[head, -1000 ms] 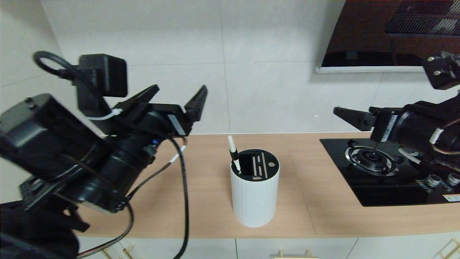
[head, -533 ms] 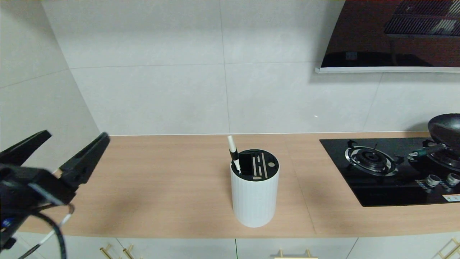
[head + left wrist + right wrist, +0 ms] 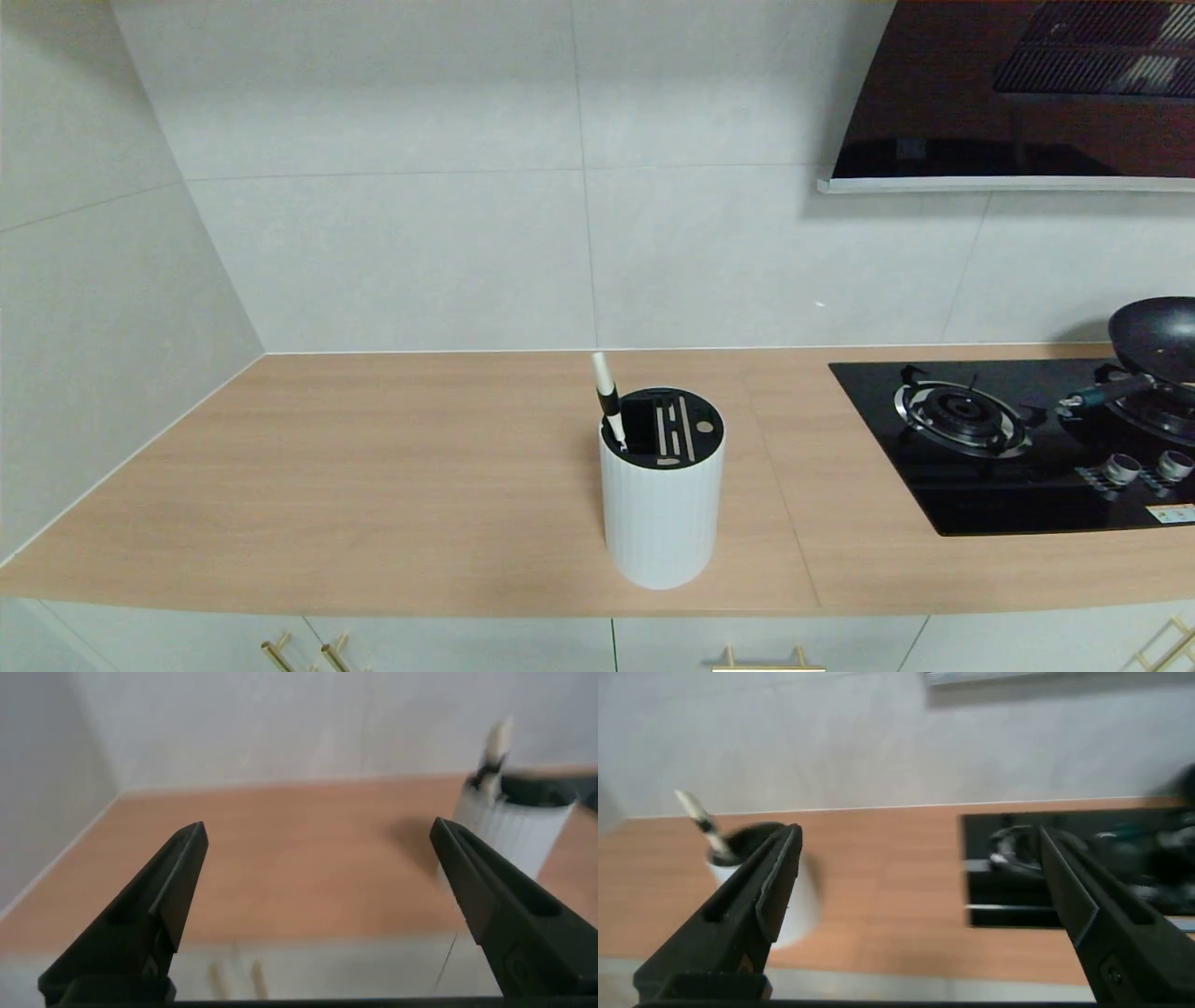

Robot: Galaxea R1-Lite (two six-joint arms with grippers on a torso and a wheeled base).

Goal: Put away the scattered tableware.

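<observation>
Left wrist view: my left claw (image 3: 322,910), jaws wide apart, holding nothing, facing the wooden counter (image 3: 280,849). Right claw (image 3: 920,905): likewise apart, bare. Beyond, mid-counter: 1 white ribbed holder (image 3: 663,509), with 1 white-and-black-handled utensil (image 3: 607,397) leaning in it. Head view adds the slots in its black top, and 1 wok (image 3: 1153,336) on the stove (image 3: 990,467).

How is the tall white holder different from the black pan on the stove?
The tall white ribbed holder is an upright cylinder; the round black pan is low and bowl-shaped, with a long handle. The holder stands on the wooden counter; the pan sits on the black gas stove. The holder has a white-and-black utensil handle sticking out; the pan shows none. Both sit untouched.
</observation>
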